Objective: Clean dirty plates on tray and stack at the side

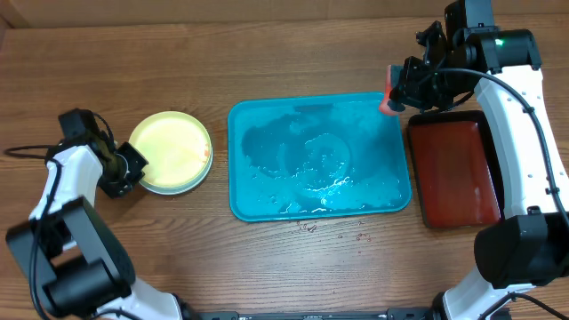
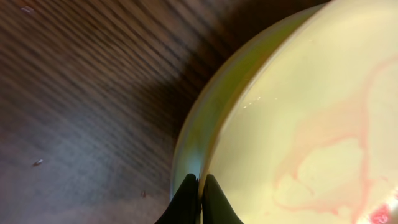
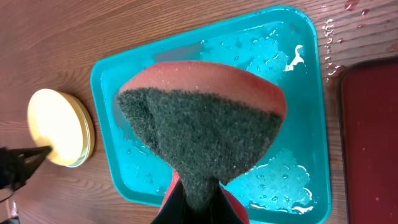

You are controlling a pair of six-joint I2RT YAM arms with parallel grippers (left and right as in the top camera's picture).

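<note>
L gripper point(image 2: 200, 186) is pinching shut on the rim of the yellow plate point(image 2: 298, 124), which is showing faint pink streaks. The plate is being set down on another plate, just left of the teal tray point(image 1: 238, 133). R gripper point(image 3: 193, 208) is clamping a red/green sponge point(image 3: 199, 118) over the tray's far-right corner. The tray is lying wet mid-table, w/ a dark red tray point(image 1: 453, 169) just to its right.

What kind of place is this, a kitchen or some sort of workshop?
Likely a robot test bench staged as a dishwashing spot, not a real kitchen: a wooden table, a wet teal tray, a scrub sponge pinched in the right gripper, and plates, one sauce-stained, beside the tray.
</note>
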